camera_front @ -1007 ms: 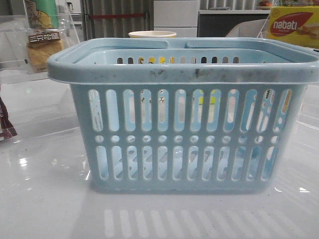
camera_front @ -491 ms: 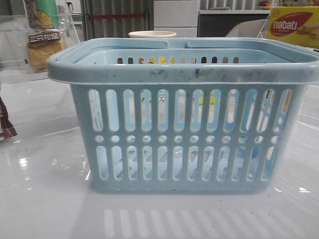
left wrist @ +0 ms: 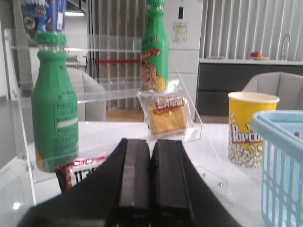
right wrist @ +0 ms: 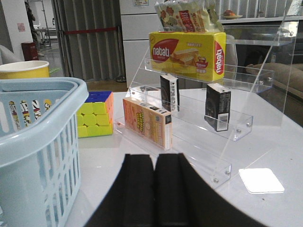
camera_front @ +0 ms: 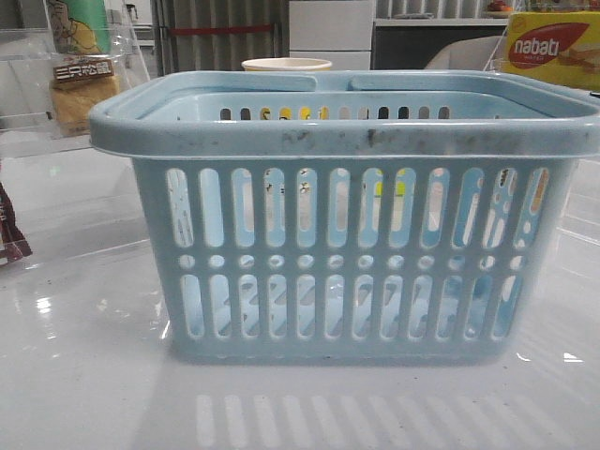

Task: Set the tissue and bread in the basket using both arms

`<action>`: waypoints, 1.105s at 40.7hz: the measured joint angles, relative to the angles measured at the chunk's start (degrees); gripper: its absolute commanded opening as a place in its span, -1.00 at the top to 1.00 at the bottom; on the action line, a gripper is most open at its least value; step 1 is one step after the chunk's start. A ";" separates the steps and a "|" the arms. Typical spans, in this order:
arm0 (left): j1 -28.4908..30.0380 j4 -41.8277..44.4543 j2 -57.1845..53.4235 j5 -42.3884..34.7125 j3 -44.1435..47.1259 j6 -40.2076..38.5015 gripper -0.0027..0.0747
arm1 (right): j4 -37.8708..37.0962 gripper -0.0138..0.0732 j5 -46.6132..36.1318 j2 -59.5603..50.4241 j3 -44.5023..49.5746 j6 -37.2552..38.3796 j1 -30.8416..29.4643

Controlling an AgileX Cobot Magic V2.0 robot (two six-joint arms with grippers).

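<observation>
1. While the basket (camera_front: 347,225) fills the centre of the front frame on the white table (camera_front: 84,375), both my arms stay out of that view.
2. Left gripper (left wrist: 151,163): fingers pressed together, nothing between them.
3. Right gripper (right wrist: 155,170): likewise clenched, empty.
4. Bread (left wrist: 166,116): centre of the left wrist frame, on the clear shelf (left wrist: 94,94) below a green bottle (left wrist: 155,47).
5. Tissue: two small dark packs (right wrist: 218,106) stand on the right shelf (right wrist: 199,127), centre right; cannot tell which is meant.

Bright, even light; table (camera_front: 84,375) shows glare.
</observation>
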 measured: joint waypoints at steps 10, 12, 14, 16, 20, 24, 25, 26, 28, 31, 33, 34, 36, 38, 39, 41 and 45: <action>0.00 0.00 0.00 3.45 -9.91 0.00 0.69 | 0.00 0.55 1.79 0.00 -12.27 0.00 0.00; 0.00 0.00 0.00 5.05 -12.92 0.00 0.69 | 0.00 0.55 2.77 0.00 -15.47 0.00 0.00; 0.00 0.00 0.00 6.56 -15.93 0.00 0.69 | 0.00 0.55 4.10 0.00 -18.66 0.00 0.00; 0.00 0.00 0.29 8.21 -18.85 0.00 0.69 | 0.00 0.55 5.66 -0.11 -21.73 0.00 0.00; 0.00 0.00 2.69 10.59 -24.44 0.00 0.69 | 0.00 0.55 9.02 0.73 -27.68 0.00 0.00; 0.00 0.00 5.75 13.27 -29.56 0.00 0.69 | 0.00 0.55 13.83 3.89 -32.86 0.09 0.00; 0.00 0.00 6.75 14.32 -30.93 0.00 0.69 | 0.00 0.55 14.89 4.71 -34.18 0.09 0.00; 0.00 0.00 7.55 15.51 -31.92 0.00 0.69 | 0.00 0.55 16.35 5.85 -35.09 0.09 0.00; 0.00 0.00 9.68 17.69 -34.06 0.00 0.69 | 0.00 0.55 18.58 7.58 -37.03 0.09 0.00; 0.00 0.00 12.25 20.98 -36.53 0.00 0.69 | 0.00 0.55 22.80 10.78 -39.55 0.09 0.00; 0.00 0.00 13.95 23.11 -37.64 0.00 0.69 | 0.00 0.55 25.35 12.75 -40.65 0.09 0.00; 0.00 0.00 14.62 23.92 -38.01 0.00 0.69 | 0.00 0.55 26.60 13.84 -40.94 0.09 0.00; 0.00 0.00 16.12 26.18 -38.27 0.00 0.69 | 0.00 0.55 28.66 15.77 -41.25 0.09 0.00; 0.00 0.00 17.76 28.40 -38.36 0.00 0.69 | 0.00 0.55 30.83 17.64 -41.34 0.09 0.00; 0.00 0.00 18.37 29.33 -38.36 0.00 0.69 | 0.00 0.55 31.86 18.44 -41.34 0.09 0.00; 0.00 0.00 19.97 31.62 -38.22 0.00 0.69 | 0.00 0.55 34.53 20.56 -41.34 0.09 0.00; 0.00 0.00 22.64 34.70 -37.42 0.00 0.69 | 0.00 0.55 38.00 24.07 -41.34 0.09 0.00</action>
